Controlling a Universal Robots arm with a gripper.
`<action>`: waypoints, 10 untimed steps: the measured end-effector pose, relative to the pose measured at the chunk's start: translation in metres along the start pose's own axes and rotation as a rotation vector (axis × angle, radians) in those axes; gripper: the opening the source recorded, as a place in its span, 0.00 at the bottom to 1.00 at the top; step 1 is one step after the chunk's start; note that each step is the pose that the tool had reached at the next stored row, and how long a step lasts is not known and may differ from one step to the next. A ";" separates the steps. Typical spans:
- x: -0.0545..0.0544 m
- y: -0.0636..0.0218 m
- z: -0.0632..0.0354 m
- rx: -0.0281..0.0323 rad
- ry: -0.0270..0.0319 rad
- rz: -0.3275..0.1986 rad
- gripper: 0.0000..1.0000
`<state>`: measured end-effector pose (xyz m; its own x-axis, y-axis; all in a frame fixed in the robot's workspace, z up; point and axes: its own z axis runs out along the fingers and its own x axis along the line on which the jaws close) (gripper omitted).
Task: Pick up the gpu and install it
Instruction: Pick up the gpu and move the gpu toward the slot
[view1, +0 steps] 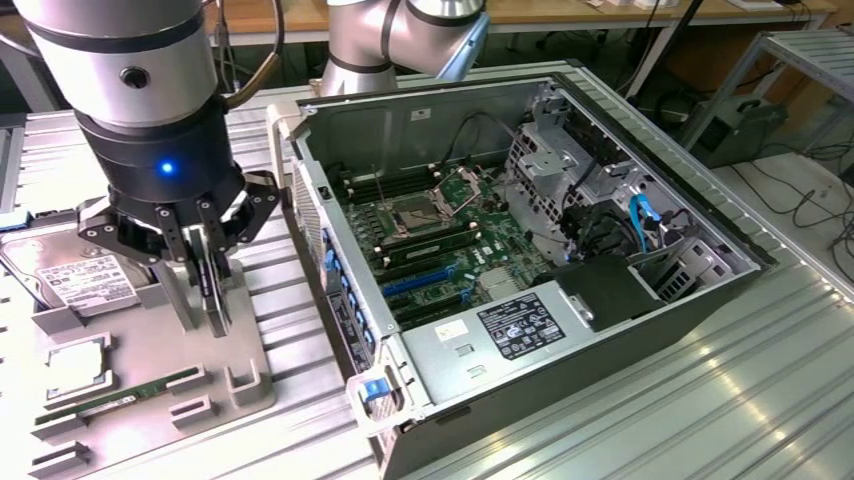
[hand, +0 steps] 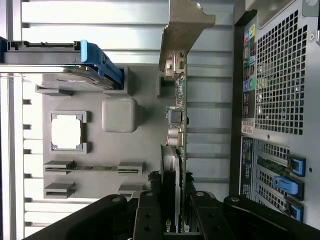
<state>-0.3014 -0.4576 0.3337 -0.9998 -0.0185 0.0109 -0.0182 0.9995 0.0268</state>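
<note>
Gpu (hand: 181, 115) runs edge-on away from the wrist camera. Closest to that lens we see the gripper (hand: 174, 200) pinching it, with one of the black fingers (hand: 149, 212) pressed against each face of the card. Further along the green board, its silver bracket (hand: 182, 30) sits at the far end.

In the exterior view the gripper (view1: 200, 265) hangs at the left of the frame. The gpu (view1: 216, 295) stands upright on its edge over the grey tray (view1: 227, 400), and we cannot tell whether it touches the tray. On that tray, going from the lower left corner upward, lie the RAM stick (view1: 127, 393), a CPU (view1: 78, 365) and the hard drive (view1: 80, 280).

Beyond, across the centre and right of the frame, the open computer case (view1: 694, 330) lies on its side. Its motherboard (view1: 454, 235) is exposed and well apart from the gpu.
</note>
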 end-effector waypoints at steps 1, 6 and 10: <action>0.000 0.0000 -0.0010 -0.0001 -0.0001 0.000 0.27; 0.000 0.0002 -0.0078 0.0000 -0.0001 0.000 0.27; 0.000 0.0004 -0.0130 -0.0001 -0.0001 0.000 0.27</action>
<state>-0.3014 -0.4576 0.3467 -0.9998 -0.0185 0.0108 -0.0182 0.9995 0.0268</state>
